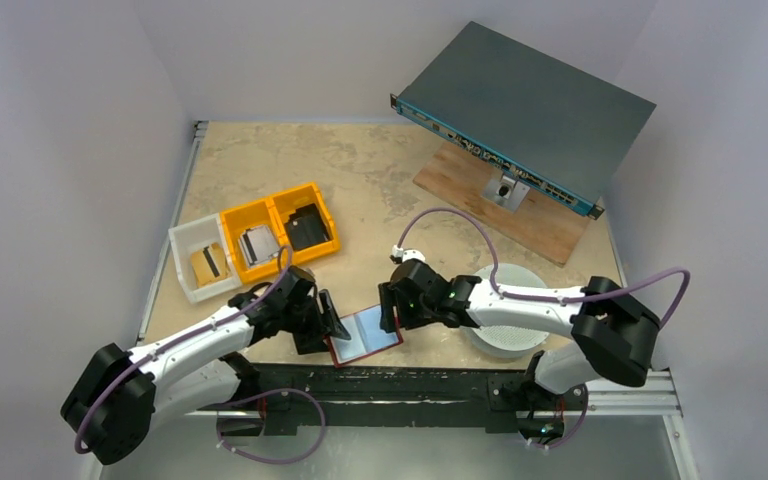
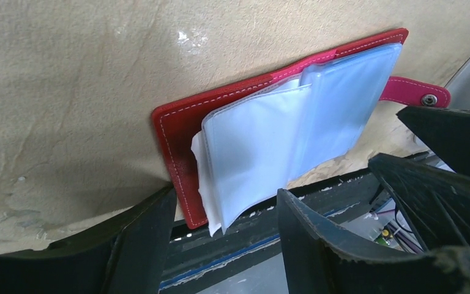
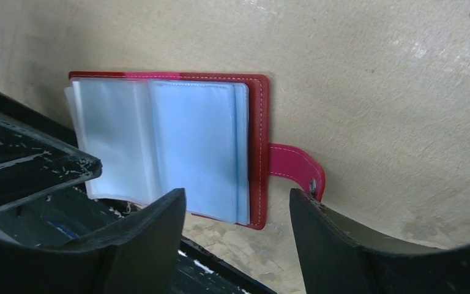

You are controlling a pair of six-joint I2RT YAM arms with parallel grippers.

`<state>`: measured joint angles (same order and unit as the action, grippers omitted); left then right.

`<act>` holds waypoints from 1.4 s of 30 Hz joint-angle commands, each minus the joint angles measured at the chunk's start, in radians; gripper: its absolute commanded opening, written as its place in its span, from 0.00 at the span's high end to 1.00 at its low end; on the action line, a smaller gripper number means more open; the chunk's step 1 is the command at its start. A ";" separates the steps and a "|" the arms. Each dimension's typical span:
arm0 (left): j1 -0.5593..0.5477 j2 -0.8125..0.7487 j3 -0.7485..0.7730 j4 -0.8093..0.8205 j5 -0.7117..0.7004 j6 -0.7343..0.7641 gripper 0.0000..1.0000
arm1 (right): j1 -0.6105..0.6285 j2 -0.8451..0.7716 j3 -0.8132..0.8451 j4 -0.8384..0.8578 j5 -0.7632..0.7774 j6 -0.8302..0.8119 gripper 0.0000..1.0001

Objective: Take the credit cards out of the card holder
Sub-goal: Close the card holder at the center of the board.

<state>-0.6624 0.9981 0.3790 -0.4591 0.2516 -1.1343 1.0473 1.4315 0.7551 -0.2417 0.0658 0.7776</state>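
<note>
**Holder.** Dark red leather-like folding card holder lies open, sleeves up, at the near edge of the table between the two arms. Its near corner appears to overhang the black rail. The snap tab is undone and points toward the right arm. The clear pale blue plastic sleeves are fanned. Cannot tell whether any pale cards sit inside them; nothing printed or opaque shows through.

**Tools.** Left gripper has its fingers spread wide and holds nothing, poised at the holder's left end. Right gripper is likewise wide apart and empty, at the tab side. Contact with the holder cannot be made out for either.

**Progress (judgement).**
- Done: the holder is opened.
- Done: a thin golden-yellow card with a black stripe lies in the white plastic bin at the left, so at least one card looks to be out.
- Left: go through the sleeves and draw out whatever they hold.

**Surroundings.**
- Two joined yellow bins sit beside the white one, holding silvery-grey cards and black cards.
- The surface is a mottled beige tabletop.
- A white round dish lies under the right forearm.
- At the far right, a flat grey metal rack unit is propped on a wooden board.
- Plain white walls enclose three sides.
</note>
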 commanded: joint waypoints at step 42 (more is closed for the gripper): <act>-0.103 0.183 0.208 0.266 0.080 -0.026 0.64 | 0.016 0.142 -0.008 0.083 -0.043 0.054 0.72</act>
<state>-0.7429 1.1271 0.5274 -0.2859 0.3183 -1.1599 1.0554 1.5524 0.7597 -0.1791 0.0441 0.8097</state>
